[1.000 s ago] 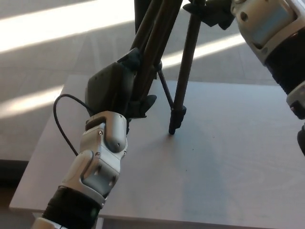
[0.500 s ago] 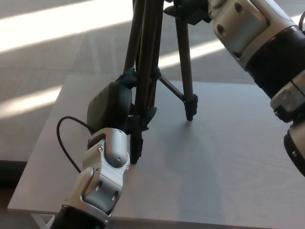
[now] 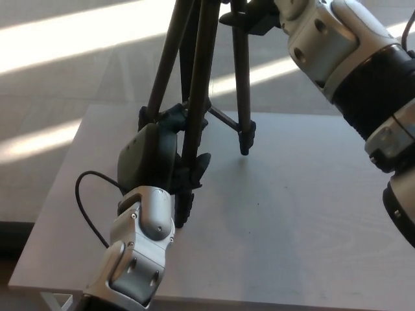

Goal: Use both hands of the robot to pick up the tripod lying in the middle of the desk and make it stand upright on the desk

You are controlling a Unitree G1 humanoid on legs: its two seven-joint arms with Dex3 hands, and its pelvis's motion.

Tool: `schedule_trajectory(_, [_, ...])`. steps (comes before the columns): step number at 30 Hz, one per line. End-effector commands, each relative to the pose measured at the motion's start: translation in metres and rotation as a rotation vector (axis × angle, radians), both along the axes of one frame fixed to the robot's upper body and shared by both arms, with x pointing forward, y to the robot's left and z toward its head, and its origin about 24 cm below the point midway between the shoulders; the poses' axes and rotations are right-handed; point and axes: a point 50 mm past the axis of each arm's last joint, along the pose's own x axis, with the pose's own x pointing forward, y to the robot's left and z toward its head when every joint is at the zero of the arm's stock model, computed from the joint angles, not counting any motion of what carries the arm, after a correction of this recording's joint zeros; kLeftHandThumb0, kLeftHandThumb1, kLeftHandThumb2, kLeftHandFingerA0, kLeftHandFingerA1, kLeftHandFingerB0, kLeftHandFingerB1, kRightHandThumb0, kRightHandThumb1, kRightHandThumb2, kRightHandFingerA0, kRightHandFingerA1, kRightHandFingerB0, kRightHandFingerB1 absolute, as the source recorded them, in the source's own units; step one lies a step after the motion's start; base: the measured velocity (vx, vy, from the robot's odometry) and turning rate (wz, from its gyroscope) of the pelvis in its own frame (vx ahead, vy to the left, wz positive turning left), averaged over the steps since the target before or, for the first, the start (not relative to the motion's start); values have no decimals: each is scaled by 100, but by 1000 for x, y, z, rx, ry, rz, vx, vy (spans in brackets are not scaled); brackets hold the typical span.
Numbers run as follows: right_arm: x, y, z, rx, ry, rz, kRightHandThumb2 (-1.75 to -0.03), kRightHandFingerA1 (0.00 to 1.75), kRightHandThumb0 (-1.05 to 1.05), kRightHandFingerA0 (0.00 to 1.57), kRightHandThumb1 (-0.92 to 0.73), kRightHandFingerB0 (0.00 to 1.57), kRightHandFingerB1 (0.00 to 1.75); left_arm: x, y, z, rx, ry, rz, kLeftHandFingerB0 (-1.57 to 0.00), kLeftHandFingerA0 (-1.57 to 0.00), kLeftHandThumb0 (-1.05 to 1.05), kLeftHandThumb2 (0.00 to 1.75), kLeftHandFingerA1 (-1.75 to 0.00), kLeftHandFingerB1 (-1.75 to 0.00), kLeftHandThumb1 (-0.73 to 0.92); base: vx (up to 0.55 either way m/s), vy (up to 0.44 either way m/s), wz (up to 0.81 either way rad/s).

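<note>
The black tripod [image 3: 202, 84] stands nearly upright on the pale desk [image 3: 311, 220], its three legs spread. The near leg's foot [image 3: 181, 219] rests on the desk by my left wrist. The far right leg's foot [image 3: 245, 148] touches the desk further back, and the third leg angles left behind my hand. My left hand [image 3: 155, 155] is shut around the near leg, low down. My right hand [image 3: 254, 17] grips the tripod high up at the picture's top edge, where its fingers are partly cut off. The tripod's head is out of view.
A black cable [image 3: 87, 197] loops out from my left forearm over the desk's left side. My right forearm [image 3: 350, 58] crosses the upper right. The desk's left edge [image 3: 48, 201] and front edge are close to my left arm; sunlit floor lies beyond.
The legs have spread wider: one leg swung out to the left behind my left hand, and the far foot shifted slightly left and back. Both hands keep their hold.
</note>
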Motion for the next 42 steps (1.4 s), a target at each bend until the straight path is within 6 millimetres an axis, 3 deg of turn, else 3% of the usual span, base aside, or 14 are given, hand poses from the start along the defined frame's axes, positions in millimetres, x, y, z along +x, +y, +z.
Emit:
schedule_trajectory(1, [7, -21, -11, -15, -27, -72, -79, 175, -44, 97, -77, 71, 144, -9, 12, -33, 73, 129, 14, -73, -68, -22, 81, -141, -95, 62, 0, 0, 0])
schedule_trajectory(4, [10, -29, -18, -6, 3, -116, -83, 173, -38, 90, -69, 64, 118, -10, 12, -34, 57, 155, 21, -71, -70, -32, 77, -165, -119, 64, 0, 0, 0])
schedule_trajectory(7, [13, -34, -24, -25, -8, -117, -90, 175, -36, 95, -61, 72, 146, -10, 12, -35, 55, 169, 27, -69, -89, -22, 74, -165, -73, 65, 0, 0, 0])
schedule_trajectory(10, [13, -33, -26, -50, 1, -116, -81, 174, -42, 100, -56, 75, 126, -12, 13, -39, 13, 196, 19, -73, -88, -19, 87, -175, -138, 64, 0, 0, 0])
schedule_trajectory(14, [14, -30, -38, -69, 37, -107, -82, 171, -39, 91, -64, 76, 134, -16, 11, -44, -75, 262, 28, -78, -89, -19, 92, -171, -116, 64, 0, 0, 0])
schedule_trajectory(15, [15, -30, -40, -70, 57, -112, -79, 158, -43, 96, -68, 94, 101, -17, 10, -46, -112, 271, 11, -74, -86, -19, 95, -175, -132, 62, 0, 0, 0])
schedule_trajectory(16, [15, -31, -43, -71, 72, -118, -75, 156, -45, 97, -69, 94, 95, -19, 7, -47, -111, 282, -14, -90, -118, -27, 110, -135, -114, 55, 0, 0, 0])
schedule_trajectory(17, [15, -29, -45, -71, 72, -112, -70, 154, -45, 101, -72, 99, 92, -19, 6, -47, -197, 317, -35, -79, -97, -23, 111, -171, -144, 57, 0, 0, 0])
schedule_trajectory(27, [12, -4, -58, -86, 86, -28, -73, 175, -37, 89, -67, 63, 156, -20, -7, -40, -521, 356, -138, -79, -97, -22, 123, -169, -157, 52, 0, 0, 0])
schedule_trajectory(30, [12, -3, -57, -75, 127, -5, -68, 149, -39, 74, -68, 57, 61, -19, -7, -40, -564, 388, -128, -78, -92, -20, 116, -173, -156, 54, 0, 0, 0])
schedule_trajectory(34, [12, -3, -56, -73, 198, 6, -86, 111, -53, 84, -54, 22, 48, -18, -6, -41, -562, 391, -146, -78, -92, -20, 116, -172, -153, 55, 0, 0, 0])
schedule_trajectory(35, [13, -5, -56, -66, 209, 22, -60, 116, -51, 79, -66, 23, 35, -19, -6, -42, -573, 395, -150, -79, -93, -18, 120, -171, -151, 54, 0, 0, 0])
schedule_trajectory(36, [13, -6, -57, -83, 213, 21, -60, 81, -57, 48, -67, 18, 34, -19, -6, -42, -578, 395, -153, -82, -95, -16, 123, -171, -149, 52, 0, 0, 0])
schedule_trajectory(42, [15, -14, -58, -127, 249, -23, -92, 45, -75, 1, -50, 4, 27, -18, -4, -40, -565, 388, -178, -76, -88, -16, 110, -165, -136, 61, 0, 0, 0])
